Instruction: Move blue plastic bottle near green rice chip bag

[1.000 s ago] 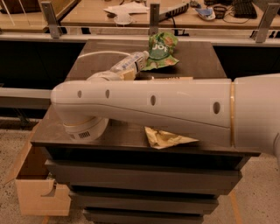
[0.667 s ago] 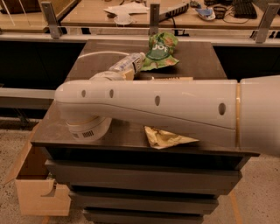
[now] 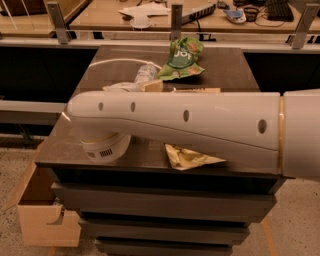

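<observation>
The blue plastic bottle lies on its side on the dark table top, pale and translucent. Its lower end is hidden behind my arm. The green rice chip bag lies crinkled just right of it, at the back of the table, a small gap away. My white forearm crosses the whole view from the right, and its round joint hangs over the table's front left. The gripper's open fingers show just above the forearm, near the bottle.
A cream and tan snack bag shows below the forearm near the table's front edge, and its tan top edge shows above it. An open cardboard box stands on the floor at left. A railing and cluttered desk stand behind.
My forearm has shifted slightly to the right. The bottle has turned, its top end now further left, and both bags lie where they were.
</observation>
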